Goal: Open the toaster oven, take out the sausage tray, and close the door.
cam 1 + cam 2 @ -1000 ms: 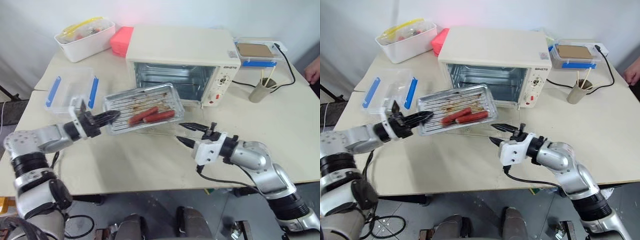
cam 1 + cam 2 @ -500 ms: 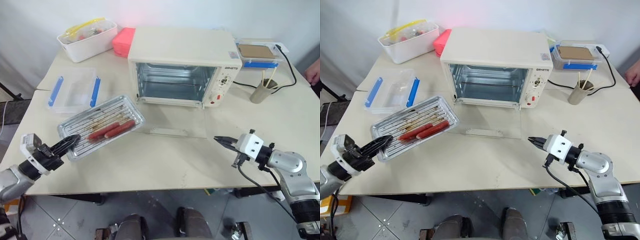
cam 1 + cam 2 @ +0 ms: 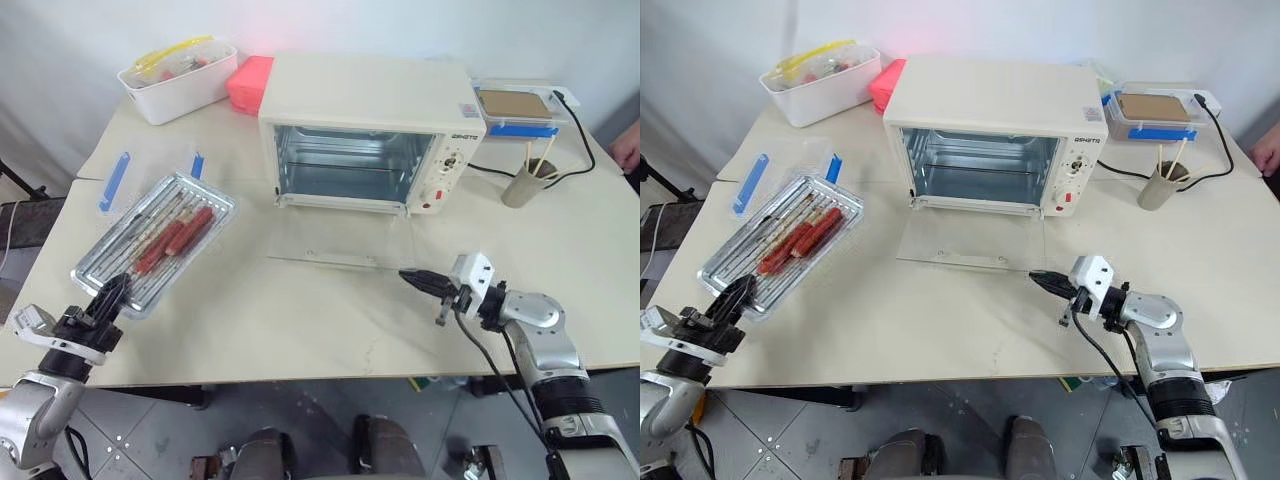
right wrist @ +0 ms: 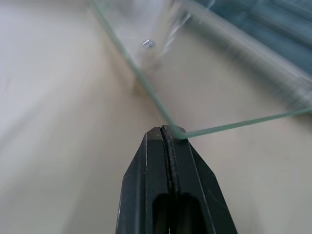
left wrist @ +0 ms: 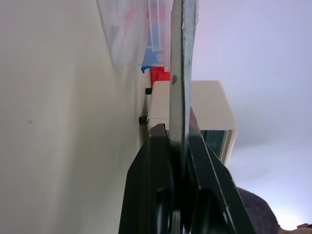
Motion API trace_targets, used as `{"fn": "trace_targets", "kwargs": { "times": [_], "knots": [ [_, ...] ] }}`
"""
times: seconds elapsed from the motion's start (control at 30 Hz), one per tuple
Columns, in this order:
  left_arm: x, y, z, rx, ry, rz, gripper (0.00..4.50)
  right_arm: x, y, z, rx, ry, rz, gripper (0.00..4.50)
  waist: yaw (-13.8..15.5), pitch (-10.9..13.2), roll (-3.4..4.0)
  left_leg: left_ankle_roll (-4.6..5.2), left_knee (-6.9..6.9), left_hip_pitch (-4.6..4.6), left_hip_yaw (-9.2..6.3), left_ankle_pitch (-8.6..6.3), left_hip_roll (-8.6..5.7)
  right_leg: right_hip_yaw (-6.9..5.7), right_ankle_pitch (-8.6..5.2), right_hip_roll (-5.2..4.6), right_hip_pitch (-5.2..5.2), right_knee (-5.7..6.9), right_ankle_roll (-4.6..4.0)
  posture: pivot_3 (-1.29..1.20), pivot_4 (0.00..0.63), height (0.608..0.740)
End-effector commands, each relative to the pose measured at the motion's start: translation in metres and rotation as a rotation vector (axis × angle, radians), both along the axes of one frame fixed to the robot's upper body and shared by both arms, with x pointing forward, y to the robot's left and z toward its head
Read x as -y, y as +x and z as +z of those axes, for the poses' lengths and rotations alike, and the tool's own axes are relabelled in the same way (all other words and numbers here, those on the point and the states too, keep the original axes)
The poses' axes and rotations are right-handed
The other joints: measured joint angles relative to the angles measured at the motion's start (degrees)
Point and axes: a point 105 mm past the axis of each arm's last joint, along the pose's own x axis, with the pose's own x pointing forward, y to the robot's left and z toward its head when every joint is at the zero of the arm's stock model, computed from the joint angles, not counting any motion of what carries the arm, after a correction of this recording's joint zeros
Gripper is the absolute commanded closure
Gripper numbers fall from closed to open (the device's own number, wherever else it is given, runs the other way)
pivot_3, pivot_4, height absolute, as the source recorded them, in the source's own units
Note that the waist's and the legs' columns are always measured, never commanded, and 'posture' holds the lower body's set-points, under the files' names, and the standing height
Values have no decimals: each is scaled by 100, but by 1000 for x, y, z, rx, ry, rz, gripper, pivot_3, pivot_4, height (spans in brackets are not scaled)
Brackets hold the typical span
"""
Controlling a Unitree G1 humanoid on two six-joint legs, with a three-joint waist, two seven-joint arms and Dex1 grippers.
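Left arm low at the near-left corner of the worktop [image 3: 300, 320], reaching forward roughly level; left end effector [image 3: 105, 298] clamped on the near short edge of the sausage tray [image 3: 155, 243]; in the left wrist view the tray's rim runs edge-on between the two black fingers [image 5: 153, 180], which press on it from both sides.

Sausage tray lies at the left of the worktop, well apart from the toaster oven [image 3: 368, 130]; long axis runs from near-left to far-right; near end at the end effector, far end over a clear container with blue clips [image 3: 117, 178]; red sausages [image 3: 170, 236] lie lengthwise along the rack, toward the far half.

Right arm at the near-right, forearm angled inward; right end effector [image 3: 413, 279] points left and about level, fingers closed together with nothing between them; tips just at the near-right corner of the door [image 3: 340, 243]; the right wrist view shows the closed tips meeting the glass corner edge [image 4: 178, 131]; whether they touch it, cannot tell.

Door lies folded down flat, glass panel extending toward the near side; oven cavity open, facing near; control panel on its right.
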Motion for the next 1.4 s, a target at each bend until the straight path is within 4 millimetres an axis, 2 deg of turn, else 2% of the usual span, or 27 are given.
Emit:
{"fn": "trace_targets", "kwargs": {
  "times": [0.03,0.13,0.23,0.27,0.37,0.47,0.6,0.73,0.77,0.97,1.17,1.23,1.3,1.4],
  "knots": [
    [4,-3,19,72,40,-30,4500,10,1,68,174,171,-48,4485,2,0,0,0,0,-2,0,0,0,0,0,0,-1,-1,0,0,150,740],
    [12,-2,19,68,61,-88,4500,10,-7,108,223,293,-19,4485,1,0,0,0,0,-3,-1,0,2,1,0,2,-4,0,0,0,150,740],
    [25,0,17,60,85,-179,4500,5,-27,122,171,336,103,4485,38,0,0,-1,-2,-6,-8,-1,1,-5,0,3,-4,-1,0,0,150,740],
    [30,1,16,56,92,-215,4500,4,-33,118,133,314,129,4485,73,-1,-1,0,-4,-6,-7,-2,0,-4,0,3,-4,-2,0,0,150,740],
    [46,3,12,33,118,-324,4500,2,-53,92,62,175,172,3964,168,-5,-9,4,-6,-9,-10,-7,-4,-3,0,3,-1,-11,0,0,150,740],
    [62,8,13,10,162,-434,4500,9,-76,64,-6,59,190,3060,206,-5,-9,6,-5,-10,-4,-9,-11,10,0,2,-2,-16,0,0,150,740],
    [91,19,8,-35,197,-617,4500,24,-103,38,-67,-27,170,1753,265,-9,-1,6,-5,-4,6,-8,-11,22,1,6,-2,-16,1,0,150,740],
    [119,31,1,-66,214,-754,4500,32,-120,25,-93,-65,141,361,282,-11,1,4,-5,6,13,-7,-11,31,1,9,1,-15,2,0,150,740],
    [129,39,-5,-90,229,-788,4500,35,-124,21,-104,-68,121,70,280,-11,-1,4,-5,6,15,-7,-12,33,2,10,1,-14,3,0,150,740],
    [185,71,-21,-146,333,-954,4500,49,-136,11,-137,-60,36,27,352,-16,8,7,-3,5,42,0,-30,34,4,12,14,-19,7,0,150,740],
    [224,98,-21,-168,396,-1027,4500,54,-139,11,-146,-68,1,27,455,-24,20,14,-4,7,36,9,-42,38,8,9,26,-29,16,0,150,740],
    [229,100,-22,-185,418,-1055,4500,54,-140,12,-145,-64,-2,27,454,-24,21,16,-4,9,28,14,-46,37,13,9,41,-39,25,0,150,740],
    [229,102,-24,-210,454,-1072,3833,52,-139,12,-143,-64,-2,0,447,-24,21,16,-7,12,23,13,-48,36,13,6,47,-45,25,0,150,740],
    [223,100,-21,-195,485,-1091,3168,50,-137,13,-142,-57,-3,0,422,-24,20,16,-10,9,19,14,-48,33,14,7,47,-48,26,0,150,740]
  ]
}}
